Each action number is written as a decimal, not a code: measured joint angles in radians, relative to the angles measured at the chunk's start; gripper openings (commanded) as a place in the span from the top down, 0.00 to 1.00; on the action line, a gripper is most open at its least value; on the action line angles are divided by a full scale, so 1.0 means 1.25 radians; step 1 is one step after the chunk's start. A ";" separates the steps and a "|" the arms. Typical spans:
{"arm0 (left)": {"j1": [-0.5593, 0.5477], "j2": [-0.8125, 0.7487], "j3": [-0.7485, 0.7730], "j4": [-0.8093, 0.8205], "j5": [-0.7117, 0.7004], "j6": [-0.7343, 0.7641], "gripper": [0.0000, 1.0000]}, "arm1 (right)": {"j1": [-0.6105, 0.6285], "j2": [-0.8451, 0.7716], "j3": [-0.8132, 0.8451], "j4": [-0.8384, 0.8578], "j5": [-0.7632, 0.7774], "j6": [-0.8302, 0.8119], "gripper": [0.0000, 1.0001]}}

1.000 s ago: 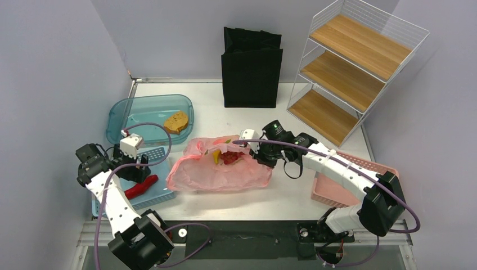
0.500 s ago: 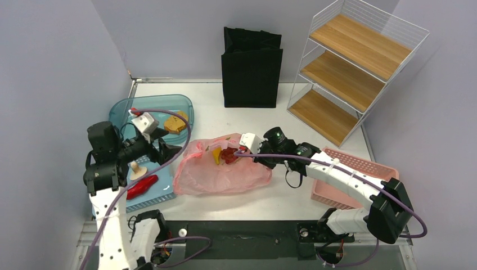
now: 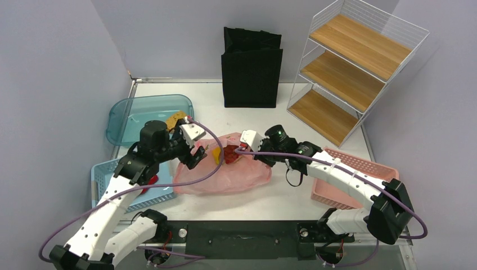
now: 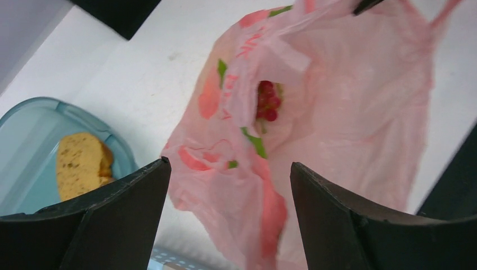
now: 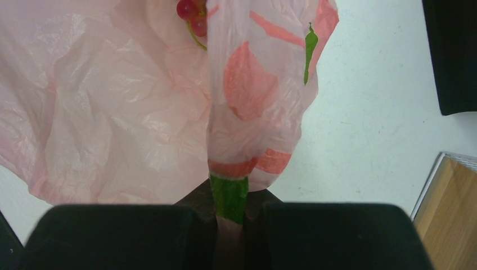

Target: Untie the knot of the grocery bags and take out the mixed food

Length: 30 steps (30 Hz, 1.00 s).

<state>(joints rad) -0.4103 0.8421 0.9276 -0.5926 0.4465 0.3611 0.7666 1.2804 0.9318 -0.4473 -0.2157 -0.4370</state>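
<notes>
A pink grocery bag (image 3: 225, 174) lies at the table's middle with its mouth open; no knot shows. Inside it are a yellow banana (image 3: 216, 155) and a red fruit cluster (image 3: 230, 155). My right gripper (image 3: 242, 151) is shut on the bag's rim (image 5: 228, 194) and holds it up; the fruit cluster (image 5: 191, 14) shows past it. My left gripper (image 3: 198, 156) is open and empty just above the bag's left edge (image 4: 247, 185); the fruit cluster (image 4: 268, 102) shows through the mouth. A red chilli (image 3: 149, 181) lies in the blue basket, partly hidden by my left arm.
A blue basket (image 3: 107, 174) stands at the near left. A teal tray (image 3: 132, 112) behind it holds a brown bread piece (image 3: 174, 117). A black tote (image 3: 251, 67) stands at the back. A wire shelf (image 3: 349, 73) is back right, a pink basket (image 3: 360, 169) right.
My left arm has swung right from over the blue basket to the bag's left edge, still open. My right gripper has kept its hold on the bag's rim.
</notes>
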 measured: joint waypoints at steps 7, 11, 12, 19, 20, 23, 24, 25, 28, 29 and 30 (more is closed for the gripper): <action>-0.007 0.117 0.005 0.016 -0.107 0.033 0.69 | -0.058 0.001 0.059 -0.005 -0.029 -0.019 0.97; -0.004 0.172 0.015 0.002 -0.103 -0.010 1.00 | -0.096 0.024 0.136 -0.010 -0.045 -0.027 0.59; -0.001 0.179 0.019 0.002 -0.099 -0.027 1.00 | -0.101 0.028 0.150 -0.014 -0.048 -0.024 0.54; 0.037 0.184 0.052 0.017 -0.023 -0.166 1.00 | -0.078 -0.037 0.192 -0.016 -0.071 0.010 0.45; 0.037 0.184 0.054 0.020 -0.012 -0.185 1.00 | -0.056 -0.061 0.192 -0.012 -0.070 0.012 0.49; 0.048 0.184 0.054 0.030 0.014 -0.240 1.00 | 0.023 -0.132 0.192 0.012 -0.079 0.003 0.52; 0.057 0.185 0.054 0.037 0.025 -0.262 1.00 | 0.050 -0.149 0.192 0.022 -0.080 -0.003 0.52; 0.064 0.186 0.054 0.043 0.031 -0.274 1.00 | 0.074 -0.158 0.192 0.032 -0.081 -0.016 0.52; 0.084 0.198 0.055 0.054 0.038 -0.310 1.00 | 0.133 -0.155 0.193 0.056 -0.081 -0.046 0.43; 0.086 0.202 0.055 0.054 0.039 -0.317 1.00 | 0.144 -0.146 0.194 0.060 -0.080 -0.052 0.43; 0.089 0.205 0.055 0.054 0.040 -0.323 1.00 | 0.153 -0.130 0.201 0.059 -0.075 -0.055 0.50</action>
<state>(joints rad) -0.2993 1.0988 0.9958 -0.5255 0.4965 -0.0433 0.9577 1.1179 1.1835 -0.3740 -0.3099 -0.5060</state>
